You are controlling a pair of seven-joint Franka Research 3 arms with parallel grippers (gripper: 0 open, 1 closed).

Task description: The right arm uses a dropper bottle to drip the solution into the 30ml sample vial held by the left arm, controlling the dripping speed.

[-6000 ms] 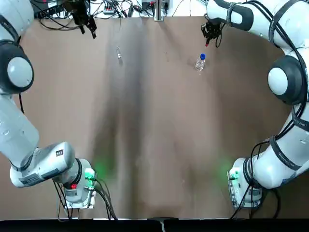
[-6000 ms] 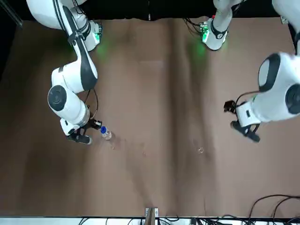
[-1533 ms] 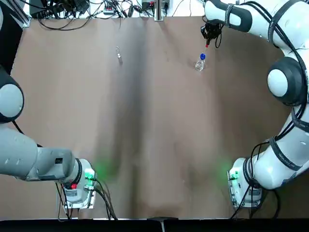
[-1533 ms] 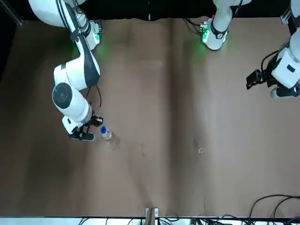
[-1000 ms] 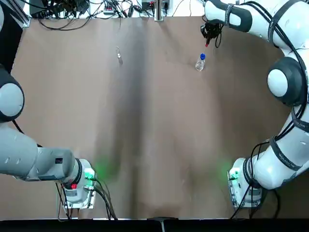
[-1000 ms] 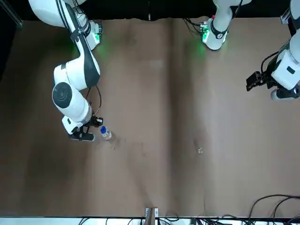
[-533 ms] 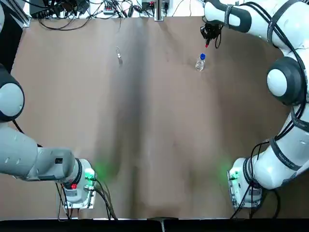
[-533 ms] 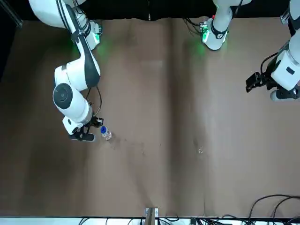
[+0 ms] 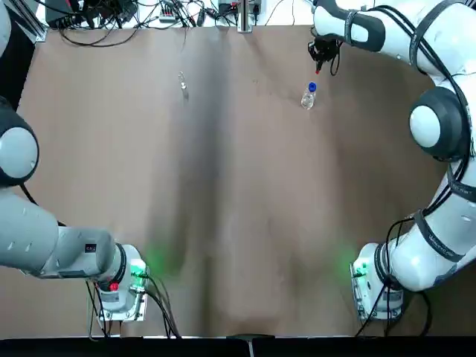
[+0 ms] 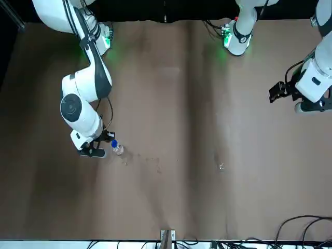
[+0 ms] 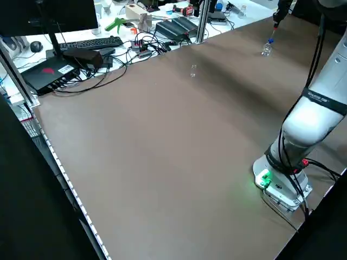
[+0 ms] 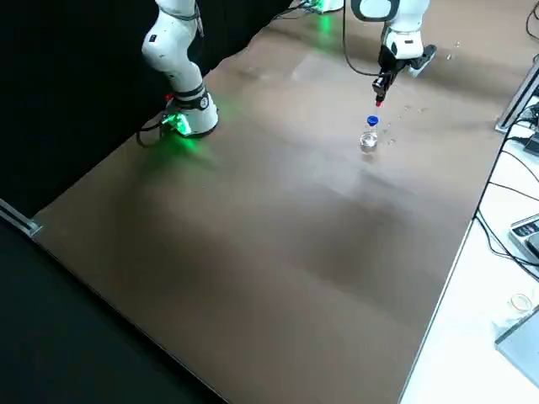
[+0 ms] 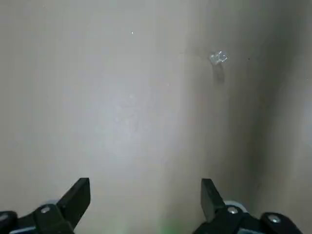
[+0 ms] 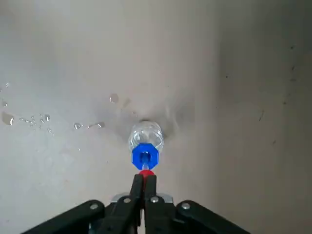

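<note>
Top view centre taken as the dial, the right gripper (image 14: 145, 176) is pinching the red top of the dropper bottle (image 9: 308, 99) at one o'clock and wants steadying, while the left gripper (image 13: 146, 189), jaws wide toward nine, should be aligning squarely over the sample vial (image 9: 184, 86) at eleven.

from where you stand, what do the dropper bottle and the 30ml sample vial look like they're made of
Dropper bottle: clear, glossy body, likely glass, since the table shows through with bright highlights; its blue collar looks like smooth, opaque plastic.
Sample vial: transparent and shiny, glass or clear plastic; its glints alone don't settle which.
</note>
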